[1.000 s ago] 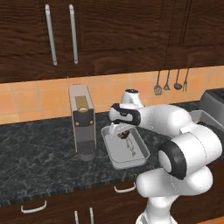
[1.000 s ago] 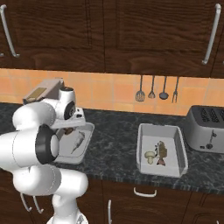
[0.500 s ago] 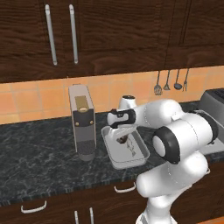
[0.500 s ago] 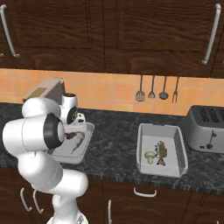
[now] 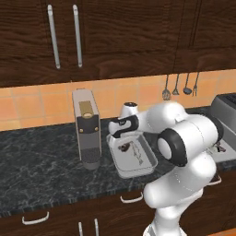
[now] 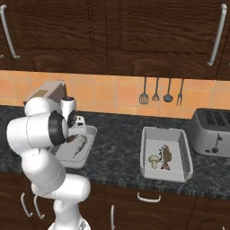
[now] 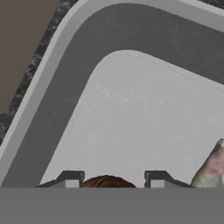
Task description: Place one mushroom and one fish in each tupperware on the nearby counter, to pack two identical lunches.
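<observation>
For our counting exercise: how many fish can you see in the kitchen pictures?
2. One fish lies in the left tupperware by the hand; the other fish lies in the right tupperware, beside a mushroom.

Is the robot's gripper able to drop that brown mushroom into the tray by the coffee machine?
Probably yes. The gripper hangs right over the tray's floor with the mushroom between its fingers, and nothing lies beneath it; the fish lies off to one side.

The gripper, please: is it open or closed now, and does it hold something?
Gripper: closed on a mushroom, low inside the left tupperware, beside a fish.
</observation>
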{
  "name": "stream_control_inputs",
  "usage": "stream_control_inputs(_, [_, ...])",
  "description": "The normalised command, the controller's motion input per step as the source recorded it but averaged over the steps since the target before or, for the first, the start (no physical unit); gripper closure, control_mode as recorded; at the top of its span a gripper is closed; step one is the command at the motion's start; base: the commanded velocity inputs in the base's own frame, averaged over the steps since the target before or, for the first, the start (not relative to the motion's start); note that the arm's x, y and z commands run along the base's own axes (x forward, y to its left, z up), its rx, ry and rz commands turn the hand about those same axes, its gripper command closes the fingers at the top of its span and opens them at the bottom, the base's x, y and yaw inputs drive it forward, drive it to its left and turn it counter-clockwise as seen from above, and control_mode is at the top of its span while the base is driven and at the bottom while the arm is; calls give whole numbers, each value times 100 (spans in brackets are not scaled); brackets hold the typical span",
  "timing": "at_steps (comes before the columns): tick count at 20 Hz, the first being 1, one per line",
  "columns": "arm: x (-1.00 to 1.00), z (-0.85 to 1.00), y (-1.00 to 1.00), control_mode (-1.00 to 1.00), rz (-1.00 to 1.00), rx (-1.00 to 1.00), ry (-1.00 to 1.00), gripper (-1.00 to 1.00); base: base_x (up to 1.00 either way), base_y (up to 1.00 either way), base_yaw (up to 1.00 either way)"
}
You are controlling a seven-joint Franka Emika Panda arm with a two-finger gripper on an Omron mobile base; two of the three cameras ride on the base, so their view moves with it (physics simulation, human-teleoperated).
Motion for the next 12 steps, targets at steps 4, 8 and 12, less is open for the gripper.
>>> stream_control_inputs(4, [50, -3, 18, -100, 0, 0, 0, -100, 0, 0, 0])
stream_control_inputs(8, [41, -8, 9, -100, 0, 0, 0, -100, 0, 0, 0])
stream_control_inputs(12, [-26, 7, -6, -100, 0, 0, 0, -100, 0, 0, 0])
